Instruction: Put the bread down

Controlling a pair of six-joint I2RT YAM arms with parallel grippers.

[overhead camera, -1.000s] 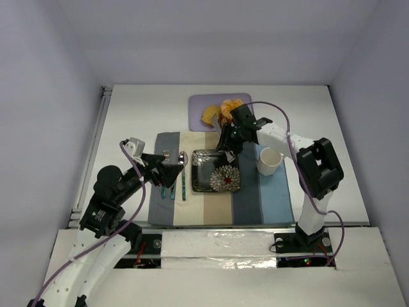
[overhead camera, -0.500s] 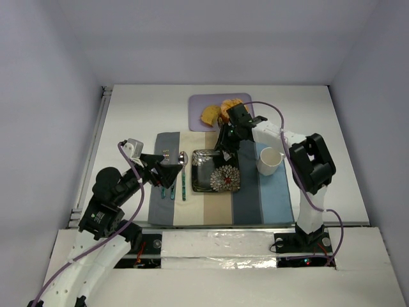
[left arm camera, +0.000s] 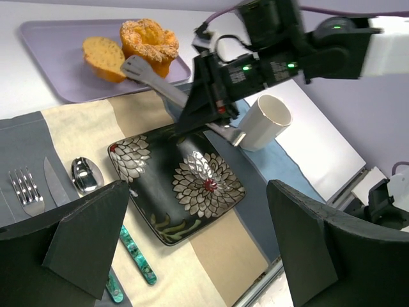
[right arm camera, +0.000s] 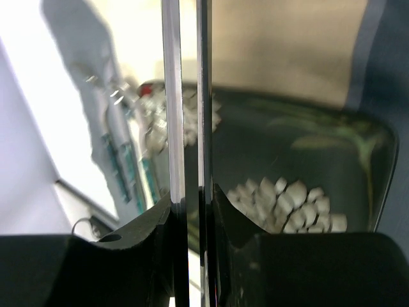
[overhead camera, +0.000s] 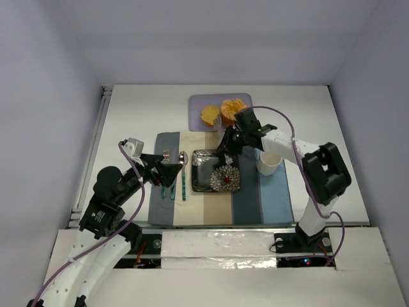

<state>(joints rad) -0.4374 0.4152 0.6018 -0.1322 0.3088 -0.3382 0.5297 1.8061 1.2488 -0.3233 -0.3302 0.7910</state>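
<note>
Bread point(overhead camera: 209, 116) lies on a lavender tray point(overhead camera: 195, 123) at the far side of the table point(overhead camera: 128, 115), well apart from your left arm but close to your right one. It is a small golden slice with a browner crust. It sits just left of a golden muffin point(overhead camera: 232, 109) on the same tray, and from the left wrist view the 2 appear to touch.

Your right fingers point(right arm camera: 172, 96) hang over the far edge of a square black plate point(overhead camera: 208, 182) patterned with white flowers, between the tray and the middle of the plate. They hold tongs, whose 2 thin blades are drawn almost together, with only a narrow slit between them and nothing held in it. The right wrist view shows the plate's flower pattern beneath them.

Your left fingers point(left arm camera: 83, 236) hover above the left part of a striped placemat point(overhead camera: 217, 211), over the cutlery. The 2 dark fingers are spread wide apart and hold nothing. Below them a fork point(left arm camera: 25, 190), a knife point(left arm camera: 56, 185) and a spoon point(left arm camera: 86, 174) lie side by side, left of the plate.

A white cup point(overhead camera: 270, 160) stands upright on the placemat's light blue stripe, just right of the plate.
</note>
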